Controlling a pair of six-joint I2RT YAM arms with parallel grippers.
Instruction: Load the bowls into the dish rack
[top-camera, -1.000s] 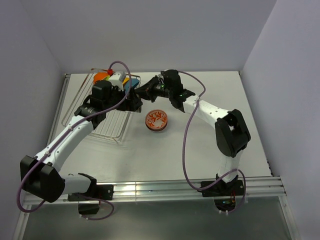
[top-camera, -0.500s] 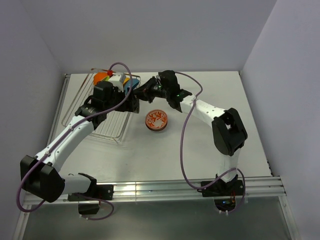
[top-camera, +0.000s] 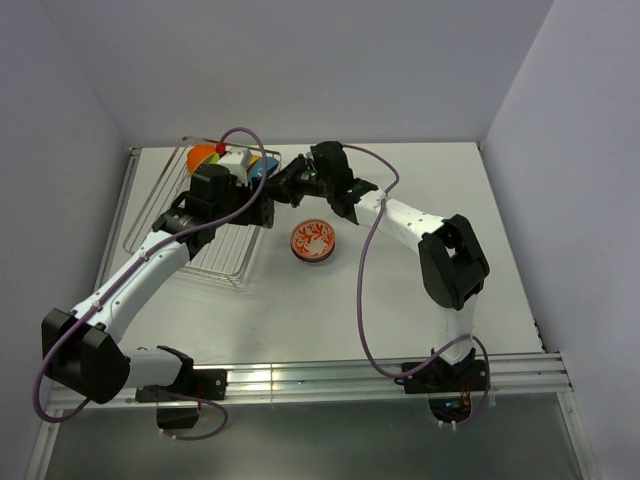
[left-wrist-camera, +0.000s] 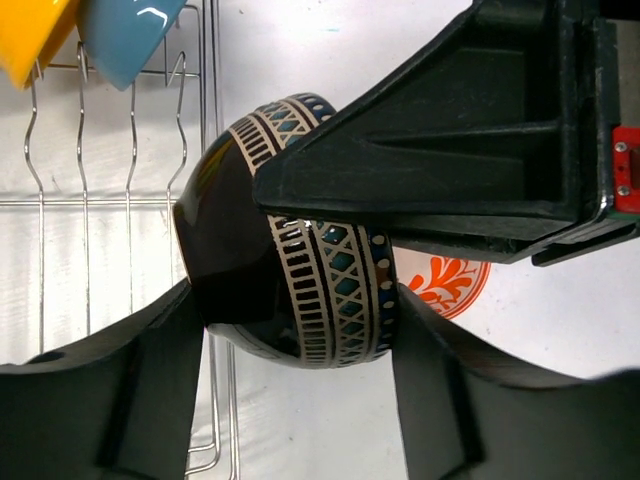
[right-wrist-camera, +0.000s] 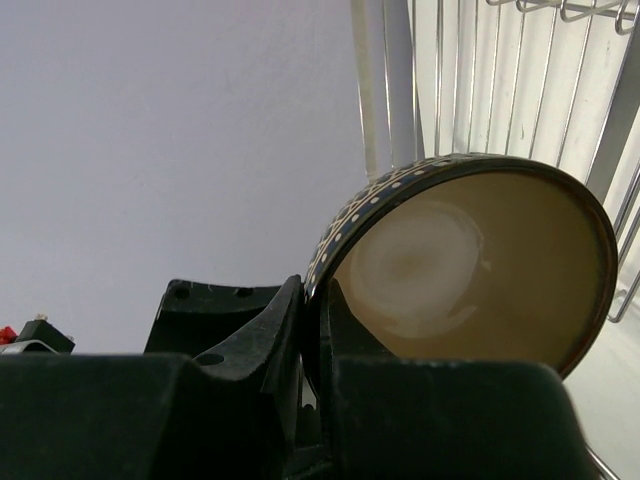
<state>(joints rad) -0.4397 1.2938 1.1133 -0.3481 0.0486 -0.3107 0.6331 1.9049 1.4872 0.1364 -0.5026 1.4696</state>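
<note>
Our right gripper (right-wrist-camera: 318, 300) pinched the dark bowl's (left-wrist-camera: 330, 290) rim, just beside the rack's (top-camera: 215, 255) right edge; our left gripper (left-wrist-camera: 295, 350) had narrowed around its sides, though we couldn't tell whether it gripped; a handover, we judged; the red bowl (top-camera: 314, 241) waited nearer.

Bright, even light floods the white desk (top-camera: 400, 300), seemingly from overhead. Right of the dish rack (top-camera: 215, 258) the arms throw only faint, soft-edged shadows, and the overhead view is a little soft in fine detail. At the left wrist the rack wires are crisp. There's a small white glint on the blue bowl (left-wrist-camera: 125, 40) and a dull sheen on the dark patterned bowl (left-wrist-camera: 300, 290), while the jaws of the left gripper (left-wrist-camera: 295, 330) sit near-black and soft. At the right wrist, the jaws of the right gripper (right-wrist-camera: 312, 300) are underexposed and blurred. The rack wires beyond them wash out pale.
</note>
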